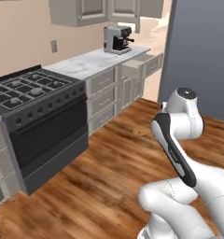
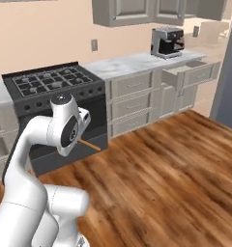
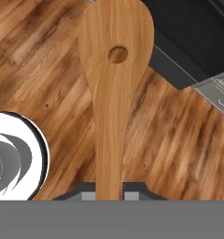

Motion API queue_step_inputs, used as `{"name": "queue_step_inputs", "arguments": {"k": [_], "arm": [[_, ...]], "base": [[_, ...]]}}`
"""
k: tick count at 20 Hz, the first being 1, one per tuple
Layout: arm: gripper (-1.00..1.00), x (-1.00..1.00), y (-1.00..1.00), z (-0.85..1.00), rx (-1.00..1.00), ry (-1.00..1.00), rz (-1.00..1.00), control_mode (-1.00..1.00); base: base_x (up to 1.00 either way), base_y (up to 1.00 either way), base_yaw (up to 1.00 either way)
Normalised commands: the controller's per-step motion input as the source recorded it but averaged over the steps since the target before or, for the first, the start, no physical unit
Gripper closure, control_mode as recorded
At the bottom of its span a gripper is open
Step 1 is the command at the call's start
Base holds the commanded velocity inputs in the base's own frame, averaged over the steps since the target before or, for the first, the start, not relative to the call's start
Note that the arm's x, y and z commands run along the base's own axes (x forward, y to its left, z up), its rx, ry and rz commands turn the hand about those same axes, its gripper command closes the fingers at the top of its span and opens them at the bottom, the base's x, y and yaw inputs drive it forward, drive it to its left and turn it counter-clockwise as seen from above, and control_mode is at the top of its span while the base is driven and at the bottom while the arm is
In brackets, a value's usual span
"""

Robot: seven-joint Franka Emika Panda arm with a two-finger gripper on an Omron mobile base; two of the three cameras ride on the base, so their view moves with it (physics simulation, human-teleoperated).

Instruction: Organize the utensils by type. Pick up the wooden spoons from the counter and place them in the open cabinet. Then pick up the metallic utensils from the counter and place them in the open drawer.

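The pincer (image 3: 109, 196) is clamped narrow on the handle of a wooden spoon (image 3: 115, 84), whose orange-brown blade with a small round hole stretches away from the finger tips in the hand view. Under the spoon lies the wooden floor (image 3: 179, 140), with the dark foot of the stove at the upper right of that view. In the right base view a thin brown tip of the spoon (image 2: 90, 145) sticks out beside the arm's upper joint, in front of the black stove (image 2: 50, 91). The arm is folded up over the floor, well apart from the counter (image 2: 137, 61). That white marble counter runs from the stove toward a coffee machine (image 2: 166, 42) at its far end. Just below the machine a drawer (image 2: 190, 69) stands pulled out. Light grey wall cabinets (image 2: 132, 12) hang above the counter. In the left base view the same drawer (image 1: 144, 63) juts out near the grey wall.
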Motion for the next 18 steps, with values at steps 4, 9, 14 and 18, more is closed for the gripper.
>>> {"name": "queue_step_inputs", "arguments": {"k": [4, 9, 14, 18], "arm": [[1.00, 0.00, 0.00, 0.00, 0.00, 0.00, 0.00, 1.00], [1.00, 0.00, 0.00, 0.00, 0.00, 0.00, 0.00, 1.00], [1.00, 0.00, 0.00, 0.00, 0.00, 0.00, 0.00, 1.00], [1.00, 0.00, 0.00, 0.00, 0.00, 0.00, 0.00, 1.00]], "base": [[0.84, -0.46, 0.01], [0.89, -0.52, 0.00], [0.91, -0.52, 0.00], [0.91, -0.52, 0.00]]}}
